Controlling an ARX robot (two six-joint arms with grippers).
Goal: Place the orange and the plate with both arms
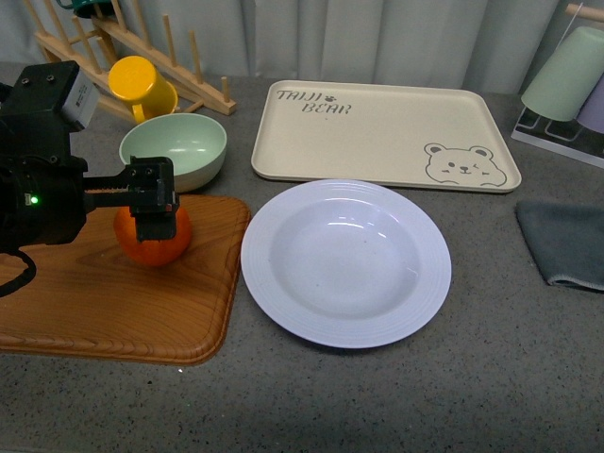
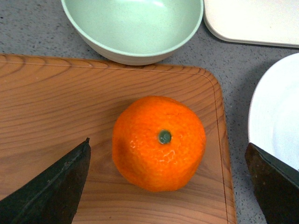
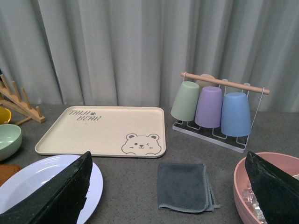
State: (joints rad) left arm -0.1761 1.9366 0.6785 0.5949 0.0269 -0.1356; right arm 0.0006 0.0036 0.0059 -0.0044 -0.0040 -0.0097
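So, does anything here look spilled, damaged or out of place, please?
Nothing stands out: the orange sits whole on the wooden board, the plate lies flat and empty, and no spill shows.

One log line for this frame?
left gripper: open, above and short of orange, not touching | orange: on wooden board | right gripper: open, empty | plate: empty, beside board

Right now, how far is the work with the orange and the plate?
Done: nothing yet. The round bright orange fruit sits on the brown wooden board; the wide white deep plate lies empty. In hand: the left gripper hangs over the orange, jaws open, still short of it. The right gripper is open, not at the plate. Left: both grasps and placements.
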